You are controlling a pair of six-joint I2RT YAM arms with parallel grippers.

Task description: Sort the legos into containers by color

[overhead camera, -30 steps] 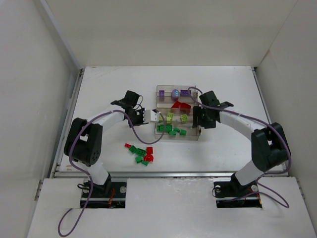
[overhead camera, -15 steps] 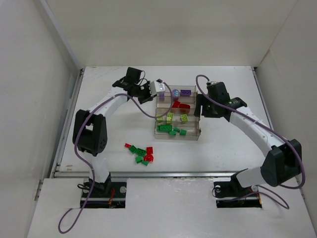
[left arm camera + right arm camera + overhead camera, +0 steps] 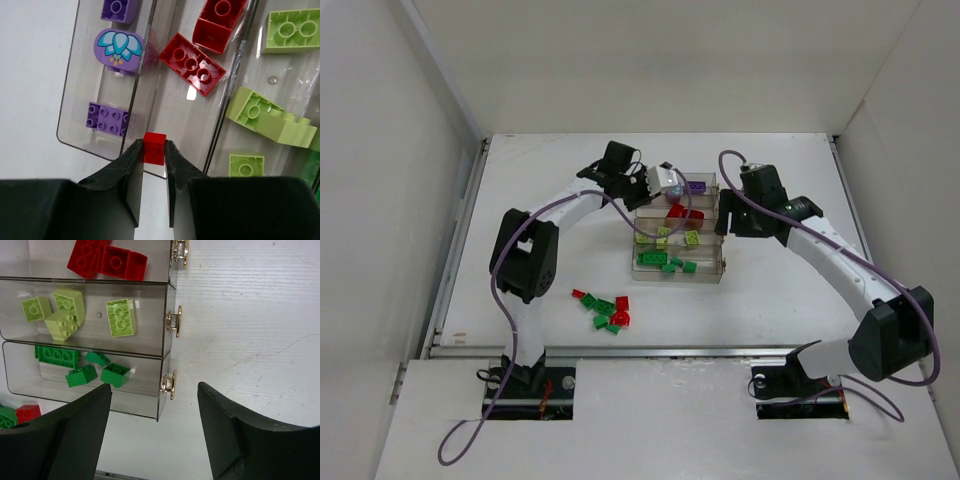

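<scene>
The containers are one clear tray [image 3: 724, 262] with four long compartments holding purple [image 3: 692, 187], red [image 3: 682, 212], lime [image 3: 665, 237] and dark green [image 3: 665, 262] legos. My left gripper [image 3: 665, 181] hovers over the tray's far left corner, shut on a small red brick [image 3: 154, 148]. In the left wrist view that brick hangs over the end of the red compartment. My right gripper [image 3: 731, 218] is open and empty at the tray's right end [image 3: 167, 325]. Its fingers straddle the near corner beside the green bricks [image 3: 82, 375].
A loose pile of green and red bricks [image 3: 605, 310] lies on the table near the left arm's side, in front of the tray. Small gold knobs [image 3: 172, 385] stick out of the tray's right end. White walls enclose the table.
My left gripper has carried the red brick from the tray's left side up and right to its far left corner. The right gripper has moved away from me along the tray's right end and opened wider.
</scene>
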